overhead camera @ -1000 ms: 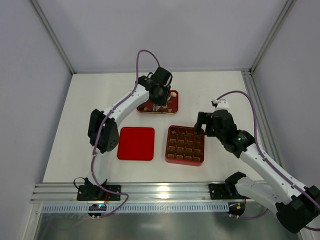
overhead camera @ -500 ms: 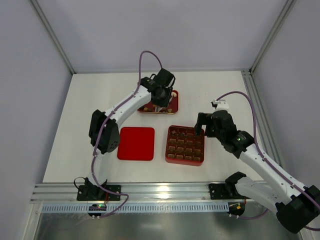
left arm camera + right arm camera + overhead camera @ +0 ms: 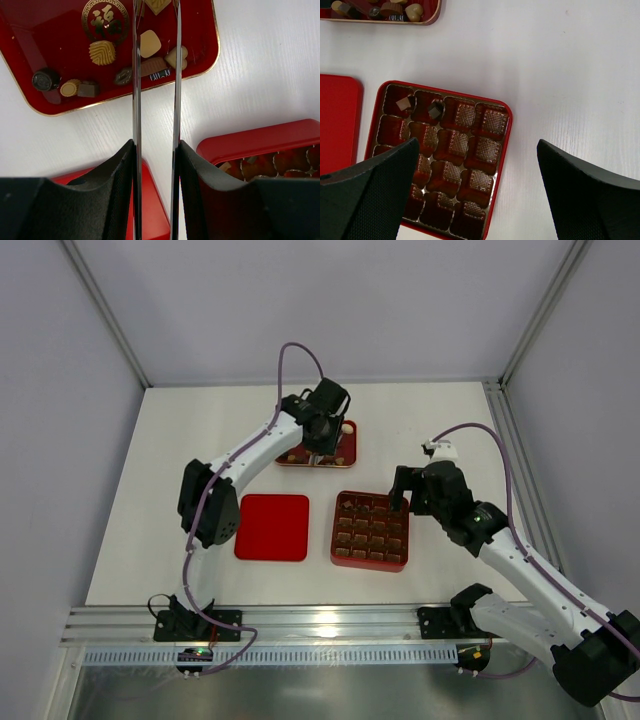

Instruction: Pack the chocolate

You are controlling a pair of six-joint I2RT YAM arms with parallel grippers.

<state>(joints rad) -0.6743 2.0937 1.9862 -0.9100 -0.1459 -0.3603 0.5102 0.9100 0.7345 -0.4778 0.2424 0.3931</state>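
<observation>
Left wrist view: brown, tan, cream chocolate [image 3: 102, 52]; left jaws narrow, hold unclear, right jaws wide.

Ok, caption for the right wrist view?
Right tool, open, looks down on the box; two chocolates sit in its top row.

Red gridded box [image 3: 465, 116] on a white surface [image 3: 570, 75], two chocolates [image 3: 403, 103] in its top-row cells; red lid [image 3: 337, 125] just beside it; black hand [image 3: 477, 145] spread wide.
</observation>
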